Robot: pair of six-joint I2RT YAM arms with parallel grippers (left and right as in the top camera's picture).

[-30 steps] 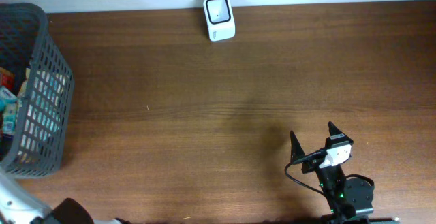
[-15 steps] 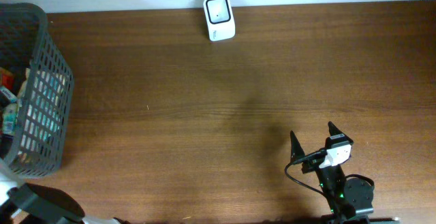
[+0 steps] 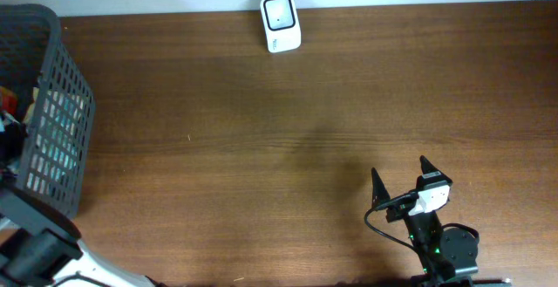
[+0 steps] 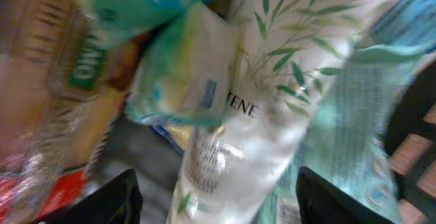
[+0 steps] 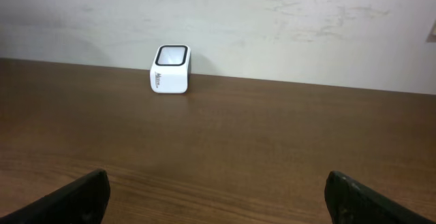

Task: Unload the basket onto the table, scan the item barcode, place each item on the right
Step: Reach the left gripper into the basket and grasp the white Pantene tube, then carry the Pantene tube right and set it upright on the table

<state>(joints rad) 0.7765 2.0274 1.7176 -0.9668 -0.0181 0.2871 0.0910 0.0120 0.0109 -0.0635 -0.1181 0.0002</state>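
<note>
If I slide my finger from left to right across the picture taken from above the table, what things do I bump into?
gray basket → white scanner → right gripper, with its fingers open

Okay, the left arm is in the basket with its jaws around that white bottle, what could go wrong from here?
The white bottle lies tilted and glossy between the open jaws of the left gripper, so it might slip. A pale green packet overlaps its upper part and could get dragged along. The scanner stands far from the basket, a long carry.
</note>
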